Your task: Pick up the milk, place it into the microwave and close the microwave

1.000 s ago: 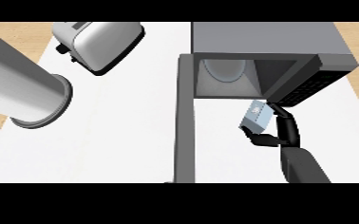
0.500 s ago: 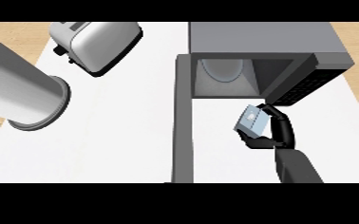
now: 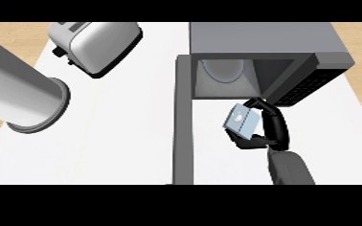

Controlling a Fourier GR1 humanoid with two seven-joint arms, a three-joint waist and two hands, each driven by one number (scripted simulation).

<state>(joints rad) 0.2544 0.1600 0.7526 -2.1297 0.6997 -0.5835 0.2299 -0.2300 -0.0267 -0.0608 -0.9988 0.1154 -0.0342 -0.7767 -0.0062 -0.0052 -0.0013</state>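
My right hand (image 3: 272, 127) is curled round a small blue-grey milk carton (image 3: 241, 119), holding it just in front of the open microwave (image 3: 283, 40). The carton hangs below the lower edge of the oven's cavity (image 3: 225, 74), slightly right of its middle. The microwave door (image 3: 183, 119) stands swung open, running down the view to the left of the carton. A round turntable plate (image 3: 223, 70) shows inside the cavity. My left hand does not show in this view.
A silver toaster (image 3: 96, 43) lies at the back left of the white counter (image 3: 120, 139). A large grey cylinder (image 3: 25, 98) comes in from the left edge. Wooden floor (image 3: 21, 38) shows beyond the counter's far corners.
My right hand has carried the milk carton a little left and towards the microwave opening. The door and the other things have stayed put.
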